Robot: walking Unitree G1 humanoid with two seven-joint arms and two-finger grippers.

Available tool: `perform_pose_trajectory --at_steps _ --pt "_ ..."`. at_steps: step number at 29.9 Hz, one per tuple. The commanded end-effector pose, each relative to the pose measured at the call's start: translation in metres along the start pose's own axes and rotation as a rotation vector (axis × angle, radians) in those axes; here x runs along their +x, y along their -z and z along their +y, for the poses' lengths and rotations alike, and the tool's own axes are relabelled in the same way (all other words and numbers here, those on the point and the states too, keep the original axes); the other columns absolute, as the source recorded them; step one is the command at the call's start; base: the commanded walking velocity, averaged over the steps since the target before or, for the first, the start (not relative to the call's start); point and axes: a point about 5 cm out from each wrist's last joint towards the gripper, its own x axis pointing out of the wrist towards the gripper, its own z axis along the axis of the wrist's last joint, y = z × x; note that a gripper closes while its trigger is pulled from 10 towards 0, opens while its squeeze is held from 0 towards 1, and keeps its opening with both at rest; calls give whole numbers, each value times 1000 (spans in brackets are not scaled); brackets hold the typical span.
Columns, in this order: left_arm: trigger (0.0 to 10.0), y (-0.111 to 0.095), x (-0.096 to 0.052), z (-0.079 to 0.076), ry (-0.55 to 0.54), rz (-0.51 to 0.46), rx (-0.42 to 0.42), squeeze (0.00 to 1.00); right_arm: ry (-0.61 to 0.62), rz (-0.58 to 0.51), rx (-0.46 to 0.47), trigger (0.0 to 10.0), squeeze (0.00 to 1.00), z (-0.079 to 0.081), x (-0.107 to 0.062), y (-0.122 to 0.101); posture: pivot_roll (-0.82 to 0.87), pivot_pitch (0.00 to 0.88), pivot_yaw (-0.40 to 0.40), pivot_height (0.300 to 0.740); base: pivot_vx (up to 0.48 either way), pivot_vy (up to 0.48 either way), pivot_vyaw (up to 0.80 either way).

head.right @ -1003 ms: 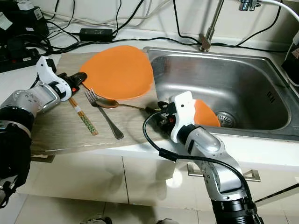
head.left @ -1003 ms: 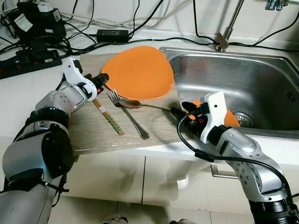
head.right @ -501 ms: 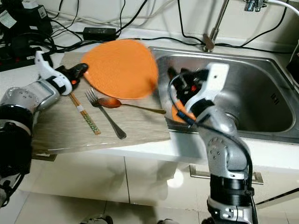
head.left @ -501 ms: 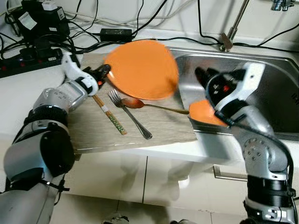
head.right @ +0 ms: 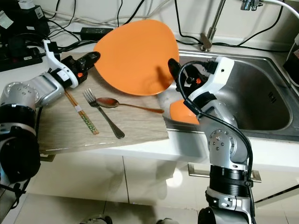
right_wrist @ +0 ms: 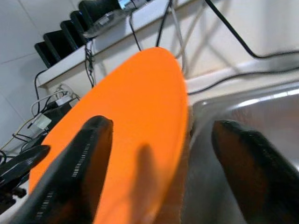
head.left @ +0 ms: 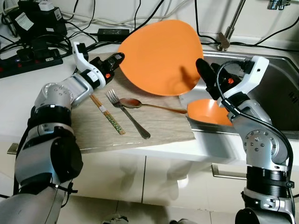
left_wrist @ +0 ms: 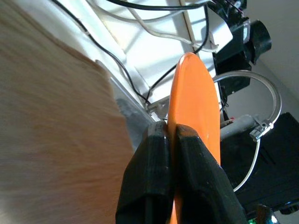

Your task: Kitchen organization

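Left eye view shows the left gripper (head.left: 117, 58) pinching the rim of a big orange plate (head.left: 161, 56). The plate is lifted off the mat (head.left: 98, 128) and tilted up on its edge, over the place where the mat meets the sink (head.left: 280, 79). In the left wrist view the two black fingers (left_wrist: 154, 182) are squeezed tight on the plate's thin edge (left_wrist: 194, 102).

The right gripper (head.left: 203, 71) is up by the other side of the plate, just beside it. Its fingers (right_wrist: 84, 158) are spread wide apart and hold nothing — one sits in front of the plate's face, the other over the sink.

An orange bowl (head.left: 208, 112) rests in the sink at its near edge, under the right arm.

On the mat lie chopsticks (head.left: 108, 115), a fork (head.left: 126, 113) and a spoon (head.left: 149, 105) — side by side, below the raised plate.
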Motion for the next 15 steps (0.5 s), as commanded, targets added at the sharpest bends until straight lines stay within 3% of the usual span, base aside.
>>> perform_pose_trajectory --at_steps 1,4,5,10,11,12,13,14,15 --pt "0 -3 3 -15 97 -4 14 0 -16 41 56 10000 1000 -1 0 0 -46 10 -42 740 0 0 0" --pt "0 0 3 -16 111 10 22 0 -42 79 79 10000 1000 1 -1 4 -47 10 -42 740 0 0 0" --pt "0 2 3 -18 127 15 30 0 -72 107 118 10000 0 5 -2 9 -45 8 -42 740 0 0 0" --pt "0 2 3 -22 148 11 35 0 -104 114 203 10000 0 9 -3 11 -45 7 -40 740 0 0 0" --pt "0 2 2 -22 149 10 35 0 -105 113 215 6275 0 9 -3 10 -45 7 -39 740 0 0 0" --pt "0 2 2 -22 148 10 35 0 -106 113 225 6275 0 9 -3 10 -44 7 -39 740 0 0 0" --pt "0 2 1 -22 148 9 36 0 -108 108 244 1647 0 9 -3 9 -45 6 -38 740 0 0 0" --pt "0 1 1 -22 144 10 41 0 -109 104 249 0 0 8 -3 8 -44 6 -37 740 0 0 0" --pt "0 1 1 -22 142 11 44 0 -110 102 251 0 0 8 -3 7 -44 6 -37 740 0 0 0"
